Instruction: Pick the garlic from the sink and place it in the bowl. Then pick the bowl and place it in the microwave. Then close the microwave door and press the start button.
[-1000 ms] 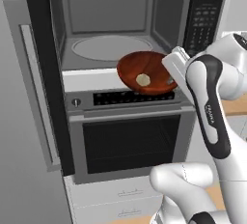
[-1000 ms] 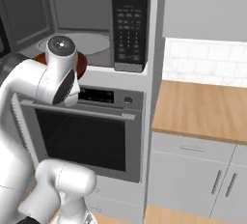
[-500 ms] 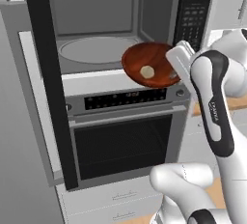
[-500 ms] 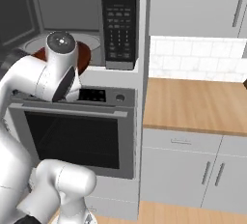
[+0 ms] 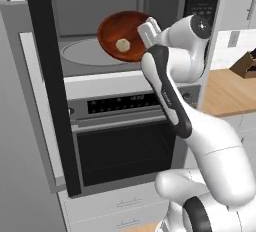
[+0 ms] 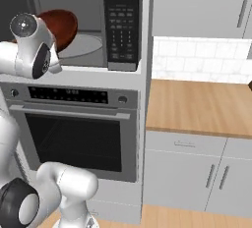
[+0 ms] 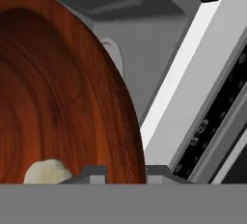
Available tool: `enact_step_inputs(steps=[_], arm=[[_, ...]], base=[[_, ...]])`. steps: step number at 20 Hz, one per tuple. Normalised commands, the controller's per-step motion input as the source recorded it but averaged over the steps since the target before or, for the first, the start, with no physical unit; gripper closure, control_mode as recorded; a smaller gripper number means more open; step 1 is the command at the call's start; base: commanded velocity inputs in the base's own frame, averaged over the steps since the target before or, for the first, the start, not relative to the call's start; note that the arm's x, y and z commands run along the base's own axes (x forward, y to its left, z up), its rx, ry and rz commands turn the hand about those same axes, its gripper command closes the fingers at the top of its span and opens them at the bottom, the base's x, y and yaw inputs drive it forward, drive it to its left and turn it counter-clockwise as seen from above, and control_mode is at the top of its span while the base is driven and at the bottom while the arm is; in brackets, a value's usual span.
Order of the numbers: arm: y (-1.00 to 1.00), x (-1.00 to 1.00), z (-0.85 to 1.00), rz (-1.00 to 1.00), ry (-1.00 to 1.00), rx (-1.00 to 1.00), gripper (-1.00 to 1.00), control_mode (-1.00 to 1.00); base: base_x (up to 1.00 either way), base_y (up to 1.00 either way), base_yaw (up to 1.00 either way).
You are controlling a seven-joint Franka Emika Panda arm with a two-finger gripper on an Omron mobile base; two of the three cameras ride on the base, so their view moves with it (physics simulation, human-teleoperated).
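We note the fingers [image 5: 145, 30] clamped on the rim of the bowl [image 5: 121, 35], garlic [image 5: 123, 45] inside, held tilted at the open microwave [image 5: 115, 21] mouth above the turntable [image 5: 85, 55]; next we judge it needs levelling, lowering, then release.

Wall oven [image 5: 125, 146] with bar handle, wooden counter [image 6: 197, 106], knife block [image 5: 245, 65], grey cabinets [image 6: 197, 173].
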Motion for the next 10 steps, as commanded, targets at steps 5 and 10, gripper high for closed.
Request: enact_step_inputs(steps=[5, 10], arm=[[0.06, 1.0, -0.05, -0.14, 0.11, 0.02, 1.0, -1.0], [0.0, 0.99, -0.31, -0.02, 0.11, 0.0, 1.0, -1.0]], base=[[0.0, 0.0, 0.0], [0.0, 0.0, 0.0]])
